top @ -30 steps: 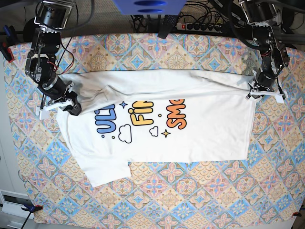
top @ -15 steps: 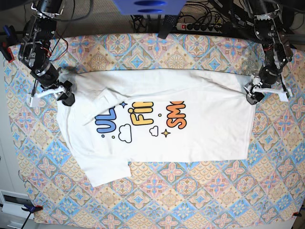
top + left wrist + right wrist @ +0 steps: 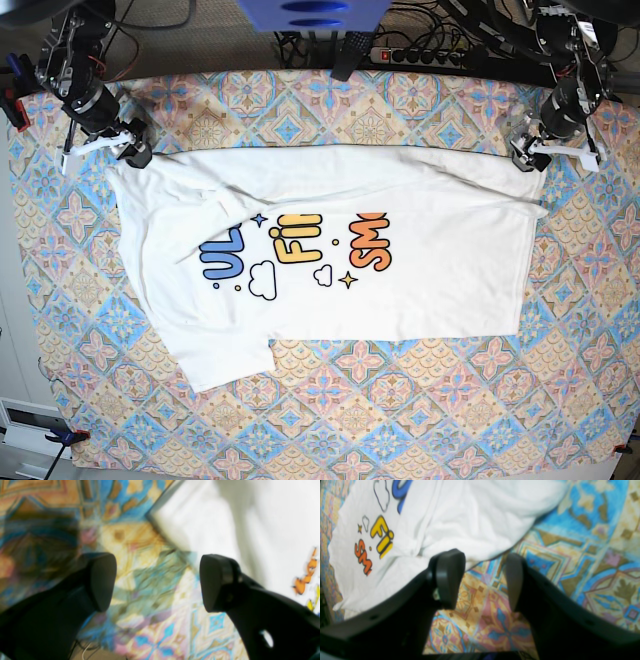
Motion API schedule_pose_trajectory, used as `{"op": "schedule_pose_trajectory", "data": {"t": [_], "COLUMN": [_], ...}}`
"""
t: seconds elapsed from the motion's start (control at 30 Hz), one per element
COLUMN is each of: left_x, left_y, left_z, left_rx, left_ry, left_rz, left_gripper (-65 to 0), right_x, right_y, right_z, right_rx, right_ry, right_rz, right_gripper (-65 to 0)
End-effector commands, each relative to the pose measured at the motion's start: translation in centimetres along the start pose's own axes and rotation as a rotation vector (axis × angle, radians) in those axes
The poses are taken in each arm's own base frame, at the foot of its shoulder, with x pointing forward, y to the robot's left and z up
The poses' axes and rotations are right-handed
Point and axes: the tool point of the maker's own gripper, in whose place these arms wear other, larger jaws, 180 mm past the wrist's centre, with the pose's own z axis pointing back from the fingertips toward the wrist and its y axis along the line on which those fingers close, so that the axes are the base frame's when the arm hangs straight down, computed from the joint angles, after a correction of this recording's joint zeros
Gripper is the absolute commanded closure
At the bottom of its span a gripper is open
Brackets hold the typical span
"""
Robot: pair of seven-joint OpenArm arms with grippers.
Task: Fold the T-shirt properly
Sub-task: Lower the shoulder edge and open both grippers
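T-shirt (image 3: 330, 260) partly folded, both tools empty.

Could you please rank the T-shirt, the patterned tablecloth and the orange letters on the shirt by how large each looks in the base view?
1. The tablecloth, which spreads across nearly the whole view.
2. The T-shirt, lying on the middle of the cloth.
3. The orange letters, a small patch of the shirt's print.
No two look alike in size.

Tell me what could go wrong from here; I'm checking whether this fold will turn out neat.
The shirt lies with a rumpled flap near its far left corner, so creases may get folded in. Both the left gripper and right gripper are open over bare tablecloth, off the shirt's edge, so a regrasp might miss or catch the tablecloth.
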Motion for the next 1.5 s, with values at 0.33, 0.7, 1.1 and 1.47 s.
{"op": "schedule_pose_trajectory", "data": {"t": [0.33,0.7,1.1,1.47], "left_x": [-0.4,-1.4,-1.7,-1.9], "left_y": [-2.2,-4.0,-3.0,-2.8], "left_z": [-3.4,-4.1,-3.8,-3.7], "left_rx": [-0.038,-0.071,-0.053,-0.049], "left_ry": [0.051,0.072,0.078,0.081], "left_rz": [0.031,0.034,0.033,0.035], "left_gripper": [-51.2,-2.3,-0.4,-0.4], "right_x": [1.1,-0.7,-1.1,0.5], "right_y": [0.1,-2.1,-2.9,-5.1], "right_z": [0.4,-0.3,-1.1,-1.2], "right_rx": [0.01,-0.03,-0.043,-0.082], "right_ry": [-0.028,0.019,0.03,-0.018], "right_rz": [0.013,-0.043,-0.077,-0.155], "right_gripper": [-29.1,-17.5,-21.9,-34.0]}}
